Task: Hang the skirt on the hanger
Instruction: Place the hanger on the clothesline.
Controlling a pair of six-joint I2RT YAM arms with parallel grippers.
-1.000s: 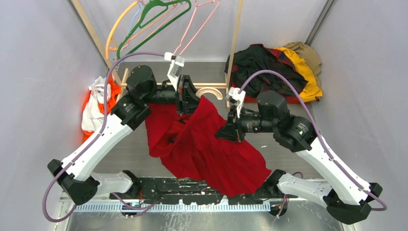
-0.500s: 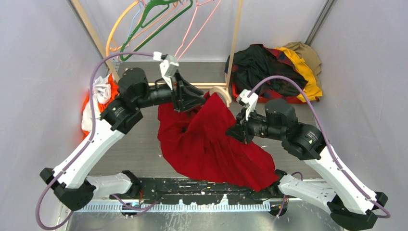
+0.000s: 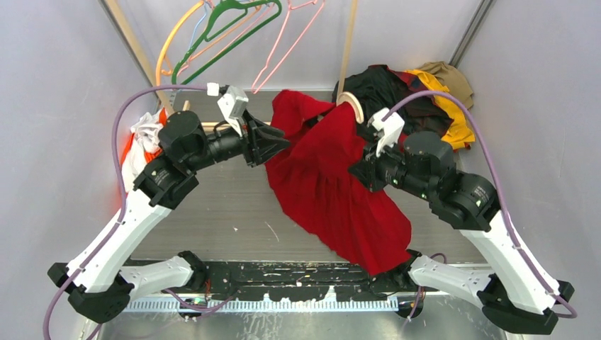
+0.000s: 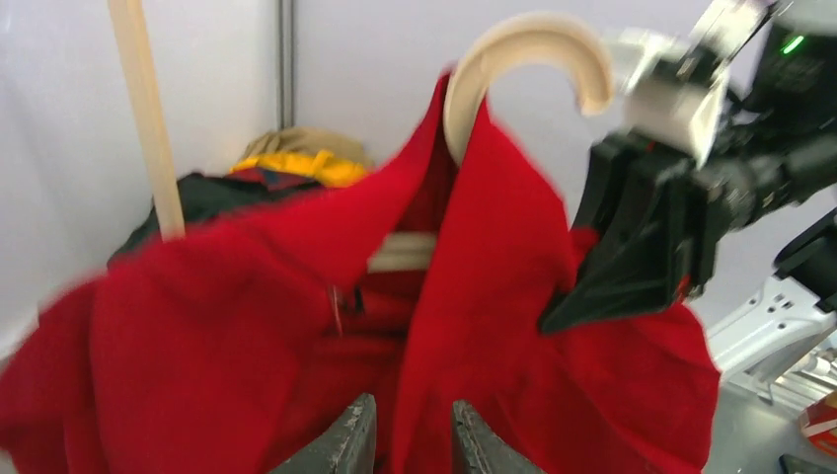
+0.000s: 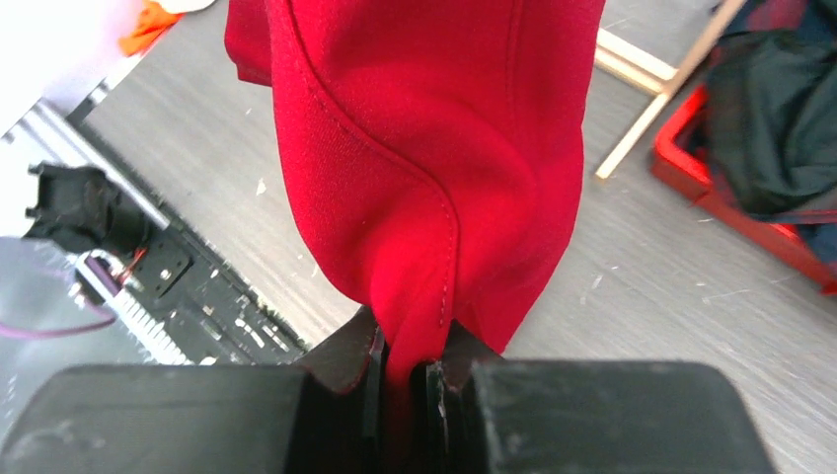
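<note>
The bright-red skirt (image 3: pixel 326 188) hangs between both grippers, lifted above the table, with its hem trailing toward the near right. The cream hanger's hook (image 3: pixel 352 106) sticks up from the skirt's top near the wooden post. In the left wrist view the hook (image 4: pixel 523 49) rises from the skirt (image 4: pixel 197 326) and a piece of the hanger's bar (image 4: pixel 403 252) shows inside the waist. My left gripper (image 3: pixel 273 142) is part open at the skirt's left edge, with fabric beyond its fingertips (image 4: pixel 350 444). My right gripper (image 3: pixel 361 173) is shut on a fold of the skirt (image 5: pixel 424 148).
Green (image 3: pixel 227 35), pink (image 3: pixel 290 35) and orange (image 3: pixel 170 42) hangers hang on a wooden rack with a post (image 3: pixel 347 42) at the back. A pile of dark, yellow and tan clothes (image 3: pixel 418 106) lies back right. Orange and white cloth (image 3: pixel 145 142) lies at the left wall.
The right arm has carried the skirt and hanger back and to the right. The hook now stands near the wooden post, and the skirt hangs off the table.
</note>
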